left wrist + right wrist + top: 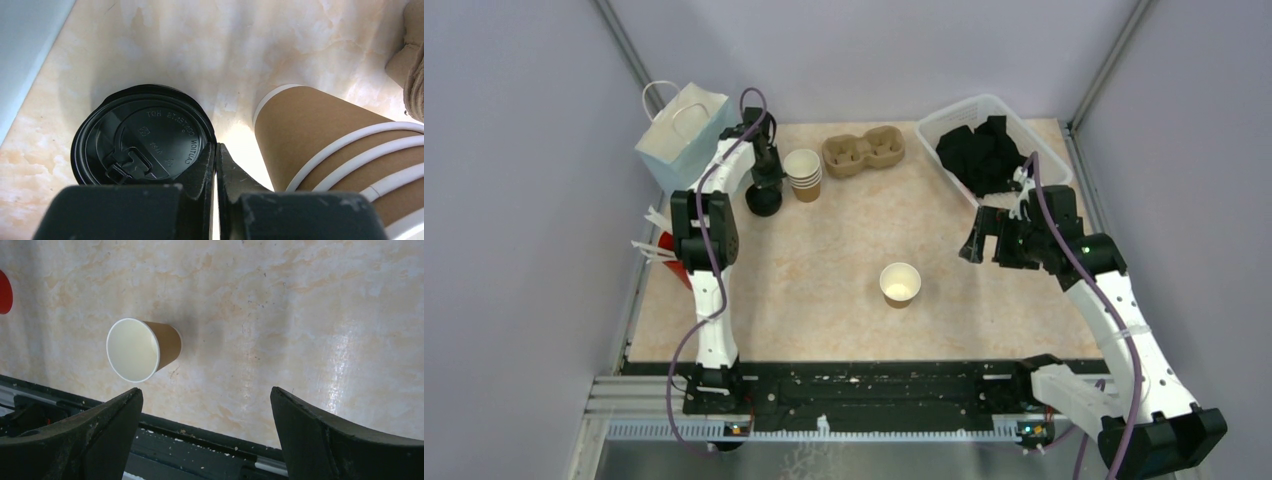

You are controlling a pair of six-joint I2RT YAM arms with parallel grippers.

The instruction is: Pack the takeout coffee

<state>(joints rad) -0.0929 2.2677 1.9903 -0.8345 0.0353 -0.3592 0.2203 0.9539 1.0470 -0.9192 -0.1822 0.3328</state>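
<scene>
- My left claw (216, 150) is clenched to a thin slit, its tip at the right rim of the black lid (145, 140); whether it nips that rim I cannot tell.
- The lid lies flat on the counter (824, 260), left of the claw, with the stack of cups (320, 135) just beside on the right.
- The open cup (900, 284) stands upright mid-counter, well apart, nearer my released right claw (205, 390), ahead and left of it.
</scene>
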